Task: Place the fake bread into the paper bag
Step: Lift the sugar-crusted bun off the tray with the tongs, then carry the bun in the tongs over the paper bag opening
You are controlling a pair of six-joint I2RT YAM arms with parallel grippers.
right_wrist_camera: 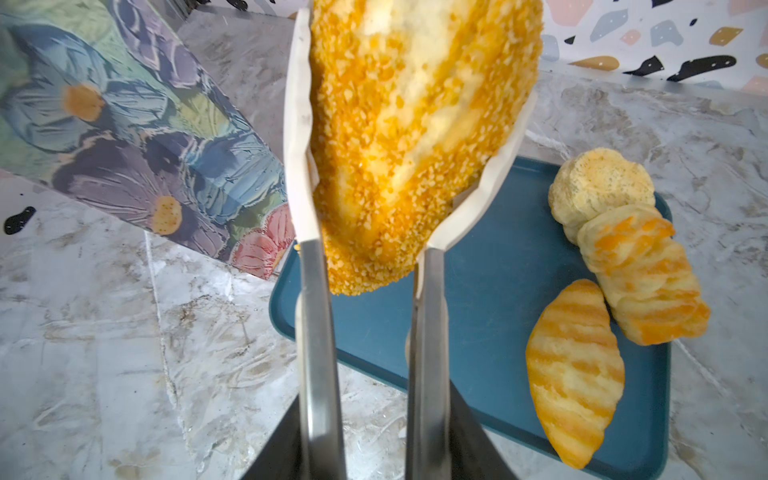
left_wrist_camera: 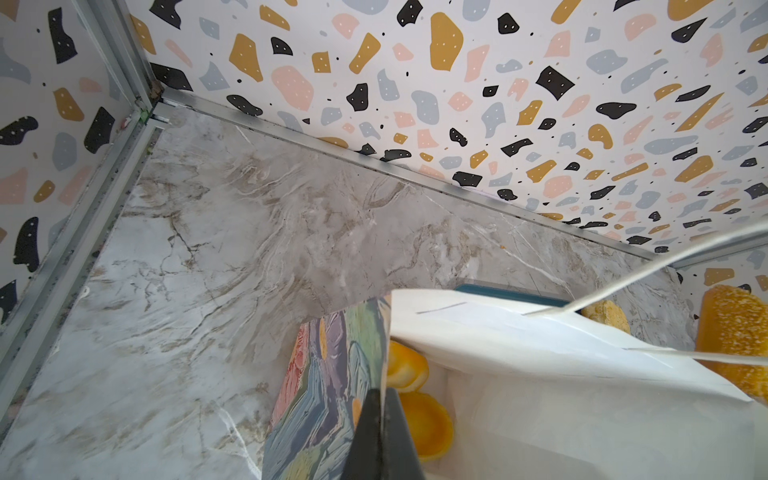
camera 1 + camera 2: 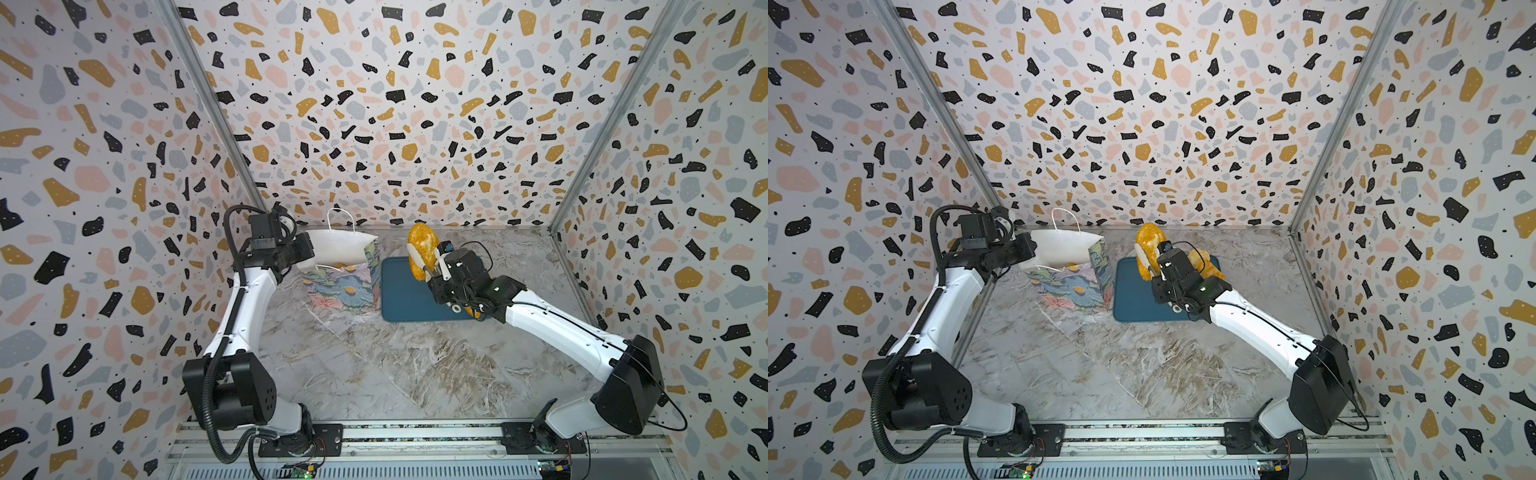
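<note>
Seeded loaf (image 1: 407,145) on its way: my right claw (image 1: 374,455), clenched round a pair of tongs (image 1: 318,332), holds it on end above the corner of the tray (image 3: 405,305) nearest the bag (image 3: 345,286), just beside the bag but not yet over its mouth. The tongs' white tips squeeze the loaf by its flanks. I judge that grip good enough for the short carry across, though the rounded crust could slip on a fast swing. My left claw (image 2: 382,432) is pinched shut on the rim of the bag's left wall, which I take as the way to hold the mouth wide and steady the light paper when bread drops in. Two orange buns (image 2: 428,419) already lie on the bag's white floor. On the tray wait a pale bun (image 1: 600,187) touching a striped roll (image 1: 644,286), with a second roll (image 1: 575,382) close by. By my reckoning the job is about half done, and the loaf must clear the rim and the cord handle (image 3: 340,218) before I let go
</note>
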